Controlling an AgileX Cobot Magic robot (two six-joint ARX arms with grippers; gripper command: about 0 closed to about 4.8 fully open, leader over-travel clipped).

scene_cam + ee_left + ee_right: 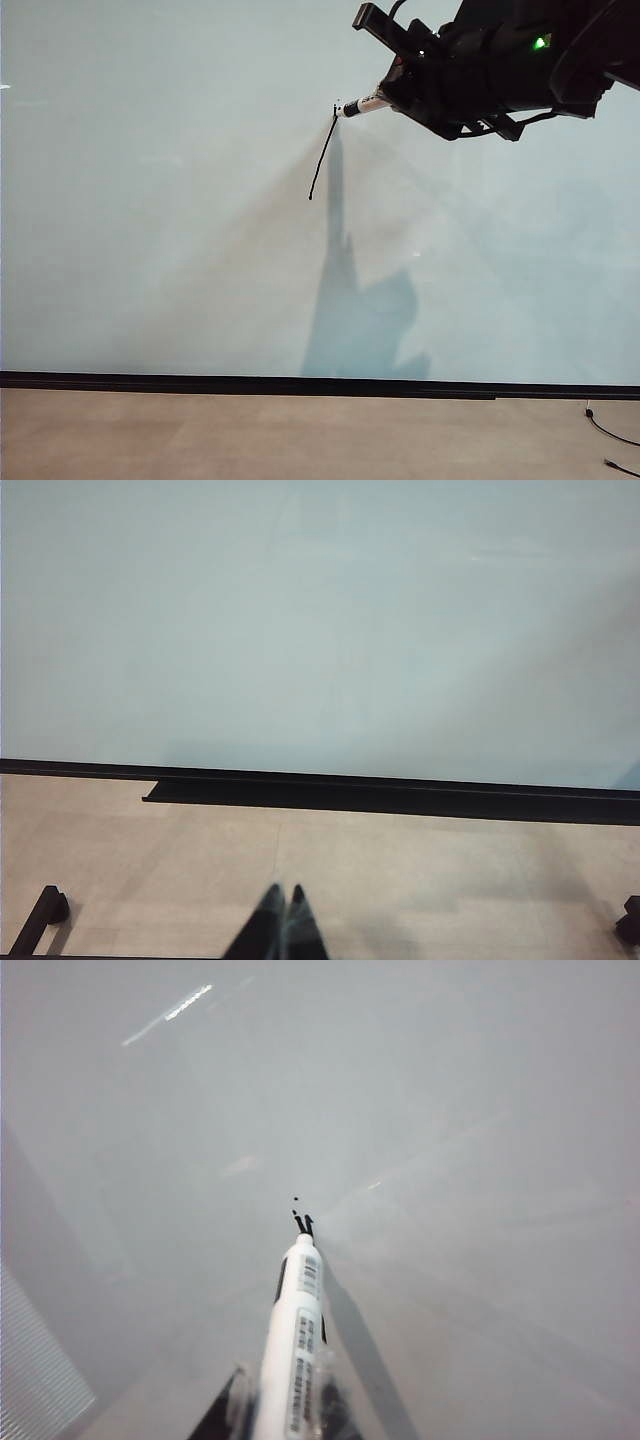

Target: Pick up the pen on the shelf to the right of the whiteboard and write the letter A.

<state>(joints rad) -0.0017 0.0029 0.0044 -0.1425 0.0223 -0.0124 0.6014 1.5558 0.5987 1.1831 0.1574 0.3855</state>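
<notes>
The right pincer (400, 95) sits in the upper right of the exterior view, a black mass with a green light, and it is clamped on the pen (362, 105). The pen's white barrel juts out toward the left, its dark tip pressed to the whiteboard (150, 250) just above the centre of the frame. From that tip a thin black stroke (322, 160) slants down and to the left: one leg of the letter A, with only the short start of a second stroke and a few dots drawn besides, by the tip. In the right wrist view the same pincer (285, 1410) grips the pen (295, 1330) low in the frame, the labelled barrel rising to the tip, which meets the glossy whiteboard (450, 1110) near the centre.

The arm's shadow falls on the board below the stroke, running down to the board's thin black bottom edge (200, 381). Below that lies the tan floor (250, 435), with a dark cable (610, 432) at the lower right.

The left pincer (281, 925) shows at the bottom centre of the left wrist view, its fingers pressed together and holding nothing, well apart from the whiteboard (300, 630). A black shelf (400, 795) runs along the board's lower edge, and black stand feet (40, 915) sit at the lower corners.
</notes>
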